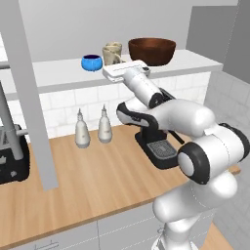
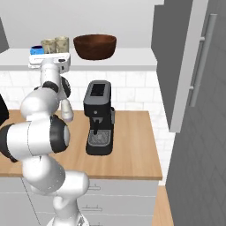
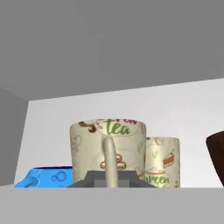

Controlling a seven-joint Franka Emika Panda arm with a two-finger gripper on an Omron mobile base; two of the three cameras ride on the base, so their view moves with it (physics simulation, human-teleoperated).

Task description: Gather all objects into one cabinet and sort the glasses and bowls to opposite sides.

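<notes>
Up on the white cabinet shelf (image 1: 58, 73), the cream mug (image 3: 108, 151) sits dead ahead of the fingers (image 3: 108, 183), handle pointing straight back at them, upright. Tan cup (image 3: 162, 162) just right, blue bowl (image 3: 43, 177) left. Can't tell how wide the fingers are.

in the hand view the brown bowl (image 3: 216, 158) is cut by the right edge, the mug (image 3: 107, 153) hides part of the cup (image 3: 164, 162) and blue bowl (image 3: 46, 177); the fingers' spread cannot be told.
</notes>
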